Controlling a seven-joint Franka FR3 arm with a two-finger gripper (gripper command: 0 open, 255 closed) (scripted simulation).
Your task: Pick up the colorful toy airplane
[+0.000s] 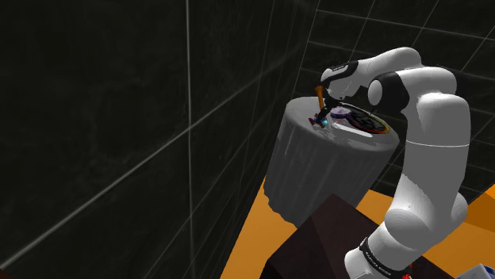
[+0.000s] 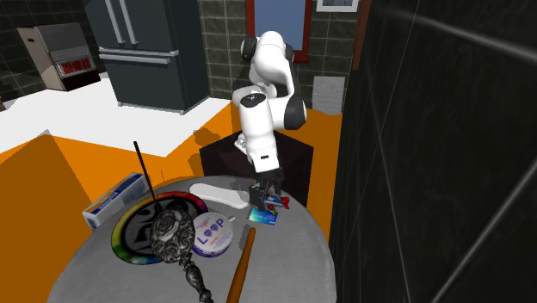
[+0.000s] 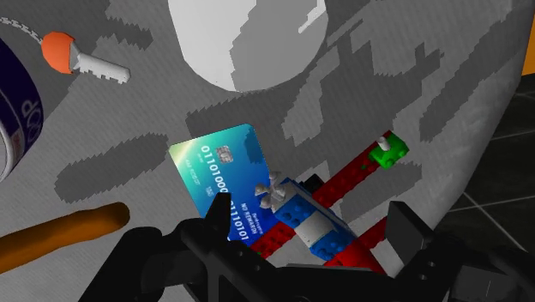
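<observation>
End effector (image 3: 310, 213) is open, fingers apart w/ the toy airplane (image 3: 296, 208) between them; no contact visible yet, so not held. The plane is brick-built: blue body, red wings, green block at one end. It lies flat on the grey-clothed round worktop (image 2: 288, 267), close to the rim on the arm's side, partly on top of a blue-green card (image 3: 219, 167).

Second exterior view: end effector (image 2: 261, 194) is low over the plane (image 2: 272, 205), w/ the card (image 2: 262, 218) just beside it.

Step in hand, as I judge it: final descent + close.

- Centre over the blue body, not the wings. The body looks like the firmest, narrowest part to pinch.
- One fingertip sits over the card edge, so keep it off the card or the card may get pinched along w/ the plane.
- Come straight down w/o sideways drift. The rim is near, and a nudge could push the plane off.
- Close gently, since bricks prob. pop apart under a hard squeeze.
- Lift vertically and check the card stays down.

Nearby but apart from the plane: orange-headed key (image 3: 86, 62), white oval obj (image 3: 249, 39), brown stick (image 3: 60, 232). None looks to be in the way.
</observation>
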